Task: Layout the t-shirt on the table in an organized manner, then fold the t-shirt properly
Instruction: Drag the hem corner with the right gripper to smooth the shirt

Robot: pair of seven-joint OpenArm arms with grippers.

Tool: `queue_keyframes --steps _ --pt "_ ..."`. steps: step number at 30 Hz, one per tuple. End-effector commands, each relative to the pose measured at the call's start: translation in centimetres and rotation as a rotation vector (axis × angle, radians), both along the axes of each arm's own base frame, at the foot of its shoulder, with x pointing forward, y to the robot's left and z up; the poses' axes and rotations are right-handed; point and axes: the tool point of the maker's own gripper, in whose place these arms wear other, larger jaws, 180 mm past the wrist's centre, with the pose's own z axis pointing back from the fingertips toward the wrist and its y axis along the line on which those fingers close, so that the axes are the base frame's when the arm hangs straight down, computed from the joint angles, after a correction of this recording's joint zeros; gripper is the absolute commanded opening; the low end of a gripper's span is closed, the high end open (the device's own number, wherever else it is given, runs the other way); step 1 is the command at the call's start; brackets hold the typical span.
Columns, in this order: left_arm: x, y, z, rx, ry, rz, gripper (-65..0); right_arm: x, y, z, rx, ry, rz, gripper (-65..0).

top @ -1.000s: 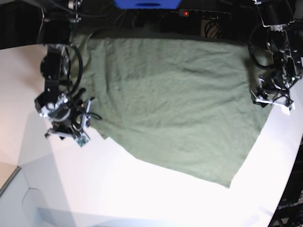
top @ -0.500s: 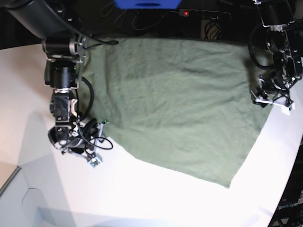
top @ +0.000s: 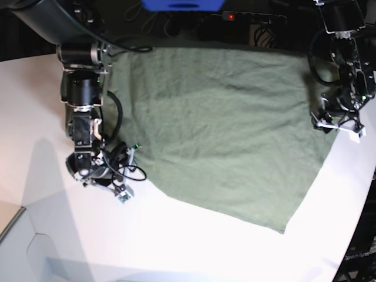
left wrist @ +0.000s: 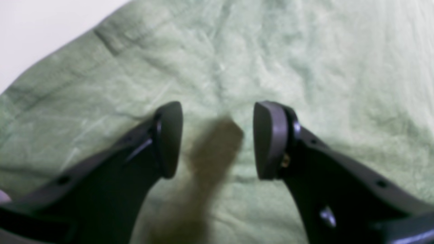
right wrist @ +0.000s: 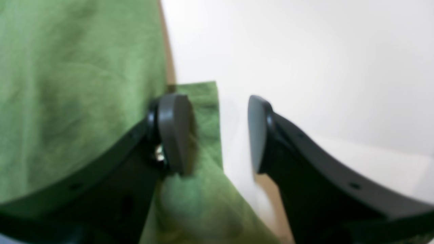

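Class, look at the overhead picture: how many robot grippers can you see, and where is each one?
2. The right gripper is at the t-shirt's left edge, jaws open. The left gripper is at the shirt's right edge, also open. None appear hidden.

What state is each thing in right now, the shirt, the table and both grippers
t-shirt: spread flat but wrinkled, unfolded, lying askew, its far edge at the table's back edge.
table: bare white along the near side, shirt covering the far part.
left gripper: open, over the shirt, nothing between its fingers.
right gripper: open, straddling the shirt's edge, one finger over cloth, the other over bare table.
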Motion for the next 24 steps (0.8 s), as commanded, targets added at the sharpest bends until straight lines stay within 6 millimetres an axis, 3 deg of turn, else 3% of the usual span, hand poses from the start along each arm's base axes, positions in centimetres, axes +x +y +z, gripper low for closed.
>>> queue_keyframes --steps 1,6,8,10,13,15,17,24 --pt "0.8 0.7 1.3 0.021 -0.035 0.002 -32.1 1.6 0.1 1.9 0.013 -0.056 0.0 -38.2" --pt "0.8 0.7 1.3 0.021 -0.035 0.002 -32.1 1.4 0.3 1.6 0.015 -0.049 0.002 -38.4" --pt "0.8 0.7 1.3 0.021 -0.035 0.002 -32.1 0.7 0.4 0.1 0.021 0.001 0.004 -40.2" --pt "0.8 0.7 1.3 0.021 -0.035 0.002 -32.1 0.0 0.7 -1.6 0.049 0.04 0.008 -46.3" --pt "0.8 0.7 1.3 0.021 -0.035 0.002 -32.1 -0.5 1.4 -2.9 0.091 0.052 0.015 -62.2" --pt "0.8 0.7 1.3 0.021 -0.035 0.002 -32.1 -0.6 0.9 -3.1 0.09 0.053 0.011 -65.0" --pt "0.8 0.7 1.3 0.021 -0.035 0.002 -32.1 -0.2 0.9 -2.7 0.093 0.038 0.011 -65.0" --pt "0.6 0.7 1.1 0.021 -0.029 0.002 -32.1 5.1 -0.9 2.9 0.106 -0.13 0.0 -65.0"
